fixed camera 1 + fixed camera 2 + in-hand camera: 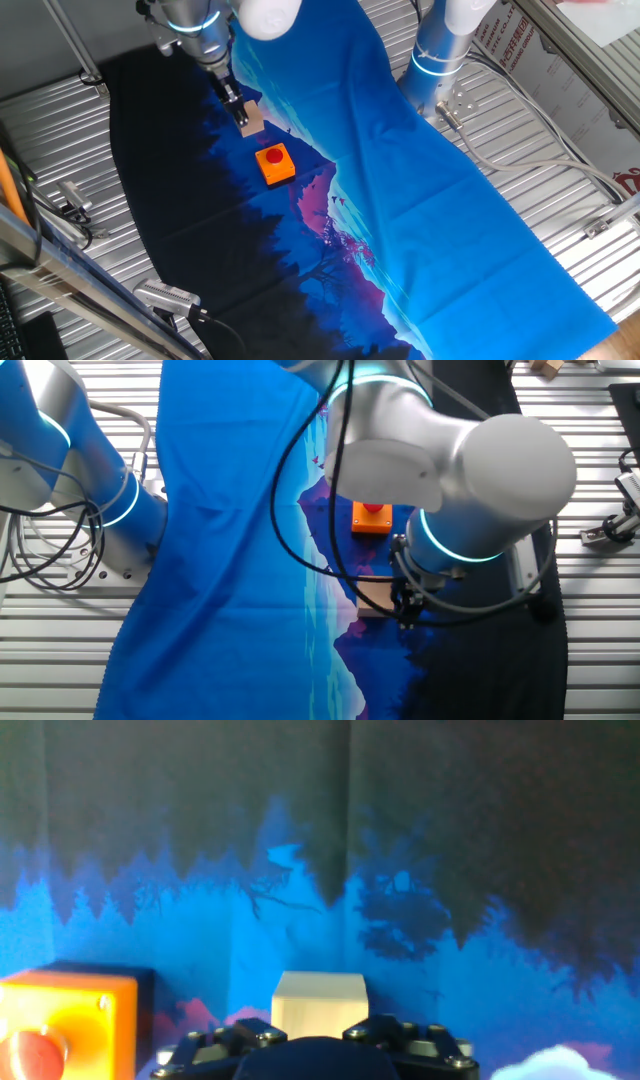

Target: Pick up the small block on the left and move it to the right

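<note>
One small block — plain pale-tan cube, unmarked.

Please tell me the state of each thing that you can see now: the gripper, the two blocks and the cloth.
gripper: at the small block; whether it grips cannot be told.
small block: upright on the cloth, at the fingers.
orange block: upright, red round top up, untouched.
cloth: spread over the table, lightly creased.

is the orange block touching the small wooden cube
No, the orange block sits apart from the small block, with blue cloth showing between them.
</note>
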`<state>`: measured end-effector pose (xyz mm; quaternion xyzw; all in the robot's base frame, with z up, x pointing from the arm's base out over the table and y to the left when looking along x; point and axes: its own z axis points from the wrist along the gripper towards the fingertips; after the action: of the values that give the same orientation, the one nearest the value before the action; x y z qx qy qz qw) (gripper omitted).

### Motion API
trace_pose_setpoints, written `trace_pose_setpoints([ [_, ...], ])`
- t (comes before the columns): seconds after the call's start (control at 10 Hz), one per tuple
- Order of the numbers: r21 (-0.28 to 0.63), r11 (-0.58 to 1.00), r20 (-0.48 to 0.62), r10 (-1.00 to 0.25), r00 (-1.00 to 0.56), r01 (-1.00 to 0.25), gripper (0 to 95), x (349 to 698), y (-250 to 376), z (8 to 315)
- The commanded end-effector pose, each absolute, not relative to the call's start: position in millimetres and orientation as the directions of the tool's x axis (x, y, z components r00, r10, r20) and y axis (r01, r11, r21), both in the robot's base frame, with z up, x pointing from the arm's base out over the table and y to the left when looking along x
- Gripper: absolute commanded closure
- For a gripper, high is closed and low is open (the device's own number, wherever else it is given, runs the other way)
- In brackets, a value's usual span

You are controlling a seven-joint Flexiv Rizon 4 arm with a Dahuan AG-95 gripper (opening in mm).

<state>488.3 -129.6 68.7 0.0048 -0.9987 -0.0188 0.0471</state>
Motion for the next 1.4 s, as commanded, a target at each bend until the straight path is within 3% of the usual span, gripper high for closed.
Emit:
trace_pose_setpoints([
  [0.1,0.034,0.999,0.095,-0.009,-0.995,-0.006,0.0,487,-129,65],
  [0.7,0.040,0.999,0.096,-0.014,-0.995,-0.010,0.0,472,-130,39],
  [0.8,0.036,0.999,0.098,-0.015,-0.995,-0.011,38.0,473,-130,39],
  [0.9,0.032,0.999,0.100,-0.013,-0.995,-0.010,57.0,473,-130,38],
  [1.0,0.031,0.999,0.104,-0.011,-0.995,-0.008,95.0,473,-130,38],
  [1.4,0.031,0.999,0.113,-0.015,-0.993,-0.011,95.0,473,-129,38],
])
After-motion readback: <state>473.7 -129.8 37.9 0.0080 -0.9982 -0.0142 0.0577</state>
